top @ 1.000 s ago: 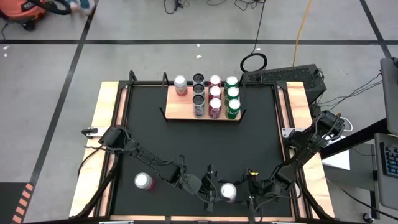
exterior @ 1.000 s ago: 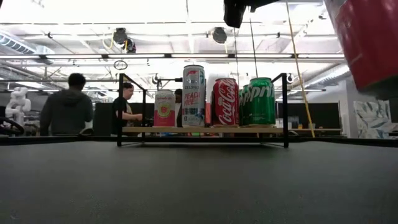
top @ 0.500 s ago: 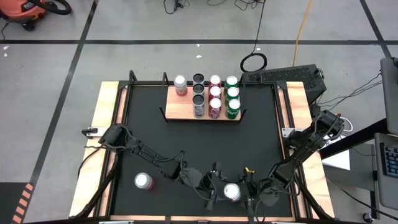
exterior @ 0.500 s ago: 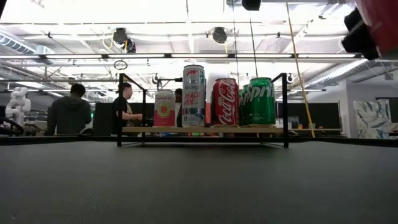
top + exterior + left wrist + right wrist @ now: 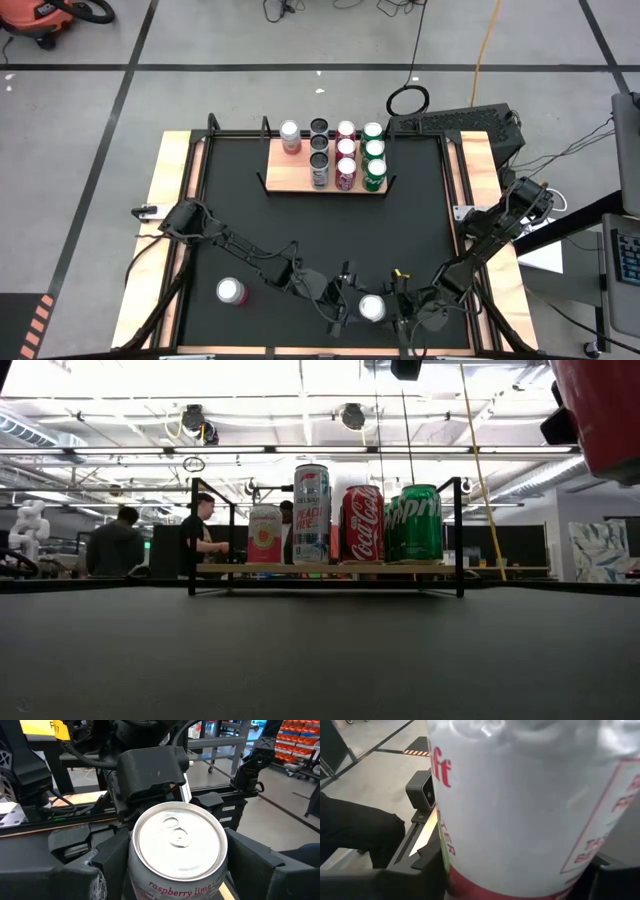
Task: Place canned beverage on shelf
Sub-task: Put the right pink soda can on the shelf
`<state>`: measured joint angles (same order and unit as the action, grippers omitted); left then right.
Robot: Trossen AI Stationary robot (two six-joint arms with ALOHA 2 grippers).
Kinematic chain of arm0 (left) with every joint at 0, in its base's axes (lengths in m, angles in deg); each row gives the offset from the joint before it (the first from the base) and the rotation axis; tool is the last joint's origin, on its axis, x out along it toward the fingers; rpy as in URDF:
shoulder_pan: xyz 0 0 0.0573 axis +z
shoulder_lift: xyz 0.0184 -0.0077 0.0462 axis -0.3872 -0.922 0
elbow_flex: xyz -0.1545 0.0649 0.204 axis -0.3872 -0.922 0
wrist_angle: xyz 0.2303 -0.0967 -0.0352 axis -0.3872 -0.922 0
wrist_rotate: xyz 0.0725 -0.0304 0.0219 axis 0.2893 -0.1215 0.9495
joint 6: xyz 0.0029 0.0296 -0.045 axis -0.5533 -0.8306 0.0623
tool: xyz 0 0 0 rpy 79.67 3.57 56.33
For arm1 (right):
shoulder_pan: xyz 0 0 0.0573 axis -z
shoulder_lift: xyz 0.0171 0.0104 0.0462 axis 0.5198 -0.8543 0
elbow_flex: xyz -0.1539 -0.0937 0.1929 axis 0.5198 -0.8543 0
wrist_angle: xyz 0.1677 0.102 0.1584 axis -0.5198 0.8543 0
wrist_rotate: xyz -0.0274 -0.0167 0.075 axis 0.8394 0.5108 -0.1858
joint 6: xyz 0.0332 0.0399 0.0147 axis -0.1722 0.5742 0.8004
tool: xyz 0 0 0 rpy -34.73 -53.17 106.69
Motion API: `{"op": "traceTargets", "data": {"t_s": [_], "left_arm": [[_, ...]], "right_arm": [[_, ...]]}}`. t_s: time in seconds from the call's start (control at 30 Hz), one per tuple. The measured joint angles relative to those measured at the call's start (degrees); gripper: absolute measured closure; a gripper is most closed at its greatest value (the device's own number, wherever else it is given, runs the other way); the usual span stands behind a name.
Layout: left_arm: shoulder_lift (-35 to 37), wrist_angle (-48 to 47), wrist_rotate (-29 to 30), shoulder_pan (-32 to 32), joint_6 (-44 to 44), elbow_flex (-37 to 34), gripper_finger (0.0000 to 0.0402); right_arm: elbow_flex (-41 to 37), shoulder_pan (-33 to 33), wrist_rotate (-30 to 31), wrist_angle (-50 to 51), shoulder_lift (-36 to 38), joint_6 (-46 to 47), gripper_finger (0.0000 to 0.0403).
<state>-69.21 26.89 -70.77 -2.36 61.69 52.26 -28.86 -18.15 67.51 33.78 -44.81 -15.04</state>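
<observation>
From above, the shelf [image 5: 290, 178] sits well apart from both pincers, straight across the black mat [image 5: 300, 230]. It holds one pale-topped can alone in its first column, then three dark-topped, three red and three green cans in columns. The left pincer [image 5: 358, 306] grips the held can [image 5: 372, 308], and the right pincer [image 5: 392, 310] is just on the can's other side. A loose can [image 5: 232, 291] stands on the mat near the left arm, apart from its pincer. Since a second ago the held can and both pincers have slid slightly toward the right arm's side. At table height the shelf [image 5: 325, 570] shows a pink can [image 5: 264, 535], a tall can [image 5: 312, 515] reading "PEACH", a Coca-Cola can [image 5: 362, 523] and a green Sprite can [image 5: 420, 522]. The held can [image 5: 600, 410] hangs clear of the mat as a red shape in the upper corner, lower than half a second ago. A person [image 5: 118, 545] beyond the table has moved. From the left wrist, the held can [image 5: 177, 850] reads "raspberry lime" and sits upright with its tab unopened, clamped between that pincer's fingers [image 5: 107, 865]. From the right wrist, the held can [image 5: 530, 805] fills the view, white above a red band, with red letters "ft". Whether the right pincer [image 5: 520, 882] has bitten on it I cannot tell.
</observation>
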Motion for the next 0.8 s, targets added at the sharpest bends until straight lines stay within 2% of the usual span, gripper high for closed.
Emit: {"op": "traceTargets", "data": {"t_s": [0.13,0.27,0.53,0.63,0.8], "left_arm": [[0.0,-0.3,0.0,0.0,0.5,0.0,0.0132],[0.0,-0.5,1.8,0.0,2.8,0.0,0.0107],[0.5,-1.5,13.4,-1.7,4.2,0.0,0.004],[1.9,-4.1,15.7,-2.1,6.0,0.0,0.0033],[6.3,-14.4,17.1,-2.4,12.9,0.0,0.0032]], "right_arm": [[0.0,0.0,0.4,0.0,0.0,-0.2,0.0143],[0.0,0.0,1.2,-0.1,0.0,-0.3,0.0139],[0.0,0.0,6.8,0.5,-0.1,1.5,0.014],[0.0,0.0,8.0,0.2,-0.1,2.5,0.014],[0.0,0.1,8.9,0.0,-0.1,2.6,0.0139]]}}
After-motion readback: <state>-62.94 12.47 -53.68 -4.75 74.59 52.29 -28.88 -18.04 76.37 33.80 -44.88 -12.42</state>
